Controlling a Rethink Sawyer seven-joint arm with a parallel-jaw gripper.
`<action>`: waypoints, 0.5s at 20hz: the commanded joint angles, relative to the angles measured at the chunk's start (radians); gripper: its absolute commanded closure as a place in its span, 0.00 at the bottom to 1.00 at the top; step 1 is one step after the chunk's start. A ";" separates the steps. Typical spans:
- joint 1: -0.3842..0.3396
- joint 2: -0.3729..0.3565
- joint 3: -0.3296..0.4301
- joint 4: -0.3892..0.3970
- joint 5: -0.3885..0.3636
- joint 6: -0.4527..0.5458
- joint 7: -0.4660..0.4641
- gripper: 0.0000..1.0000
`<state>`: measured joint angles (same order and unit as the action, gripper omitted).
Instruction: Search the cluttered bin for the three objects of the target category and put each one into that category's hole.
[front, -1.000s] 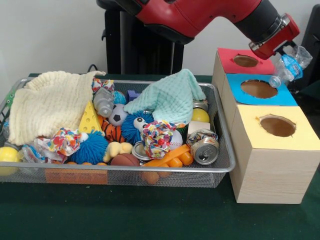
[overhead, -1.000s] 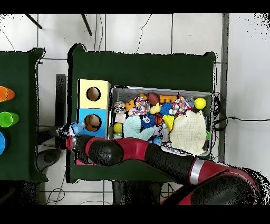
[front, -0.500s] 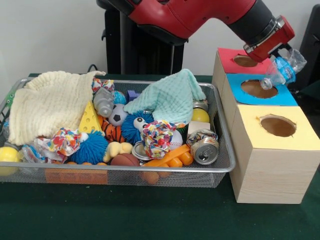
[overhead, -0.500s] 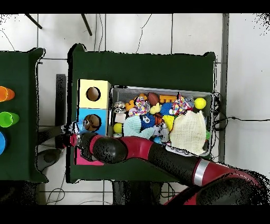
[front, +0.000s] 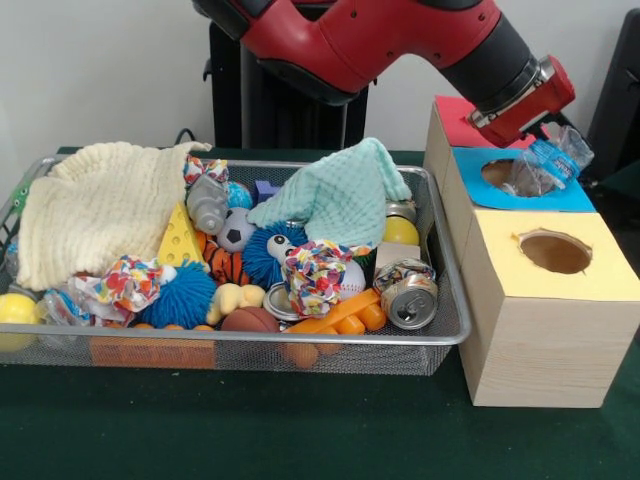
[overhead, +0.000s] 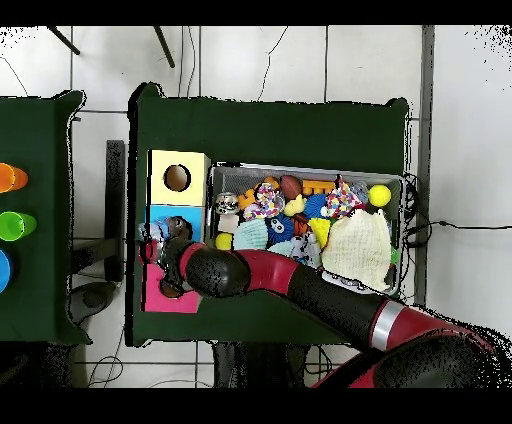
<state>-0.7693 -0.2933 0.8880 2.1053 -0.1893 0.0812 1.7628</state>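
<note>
The red and black arm (front: 400, 40) reaches across the top of the front view to the row of three boxes at the right edge of the green table (front: 300, 440). Its gripper (front: 545, 140) is clamped on a crumpled clear plastic bottle (front: 545, 165) with a blue label, held tilted directly over the round hole of the blue-topped box (front: 560, 195) — the middle one, between the red-topped box (front: 455, 120) behind and the yellow-topped box (front: 545, 300) in front. The bottle's lower end hangs at the hole's rim; whether it touches cannot be told.

The wire mesh bin (front: 440, 340) stands just beside the boxes, packed full. A cream cloth (front: 100, 205) covers its left end and a mint cloth (front: 345, 195) is heaped toward the back right. A crushed drink can (front: 408, 293) lies in the front right corner, beside an orange toy (front: 345, 315) and a floral fabric scrunchie (front: 315, 270). In the overhead view the arm (overhead: 290, 285) hides most of the blue-topped box.
</note>
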 joint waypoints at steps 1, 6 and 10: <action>-0.059 0.073 -0.098 -0.208 -0.035 0.142 -0.043 1.00; -0.092 0.085 -0.079 -0.215 -0.038 0.191 -0.060 1.00; -0.083 0.055 -0.096 -0.212 -0.053 0.196 -0.042 1.00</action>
<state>-0.8188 -0.2531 0.9058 2.0730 -0.1891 0.1964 1.7628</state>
